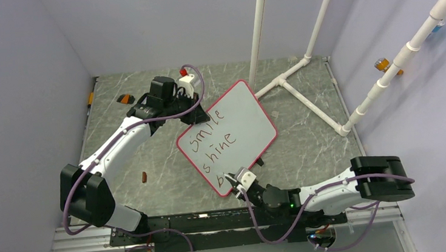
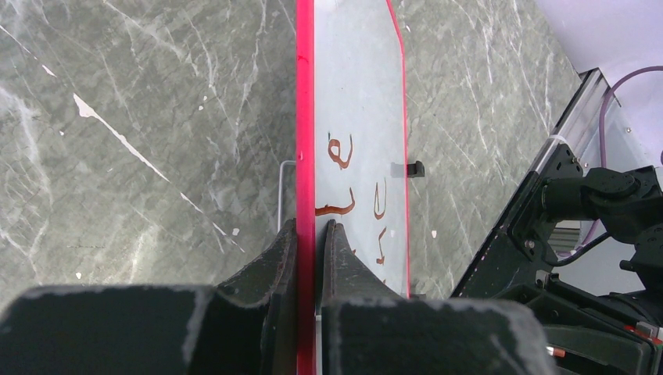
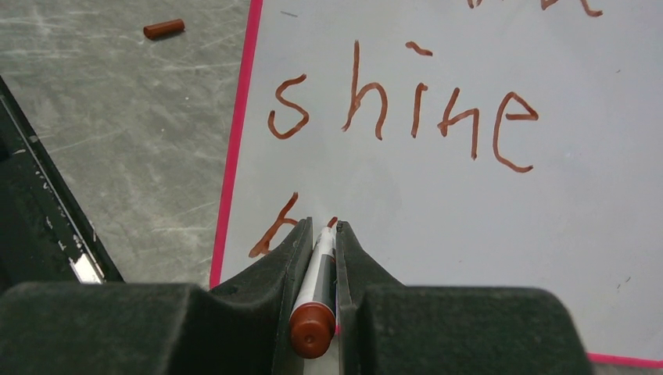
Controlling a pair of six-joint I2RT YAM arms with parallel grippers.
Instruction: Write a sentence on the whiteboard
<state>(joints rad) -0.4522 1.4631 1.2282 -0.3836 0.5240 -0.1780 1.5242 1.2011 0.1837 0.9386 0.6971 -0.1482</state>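
Observation:
The whiteboard (image 1: pixel 246 108), white with a red-pink rim, is held tilted over the table. It carries the sentence in reddish-brown marker: "smile" (image 1: pixel 207 130), "shine" (image 1: pixel 216 154) and the first letter, "b", of a third word (image 1: pixel 219 178). My left gripper (image 1: pixel 190 107) is shut on the board's far left rim; in the left wrist view it (image 2: pixel 311 226) pinches the red rim (image 2: pixel 305 117). My right gripper (image 1: pixel 236 183) is shut on a brown-ended marker (image 3: pixel 317 289), tip against the board (image 3: pixel 438 203) beside the third word's "b (image 3: pixel 274 230)", below "shine" (image 3: pixel 406 113).
The brown marker cap (image 1: pixel 144 177) lies on the marble table left of the board; it also shows in the right wrist view (image 3: pixel 164 29). A small orange and black object (image 1: pixel 125 98) sits at far left. A white PVC pipe frame (image 1: pixel 290 83) stands behind and right of the board.

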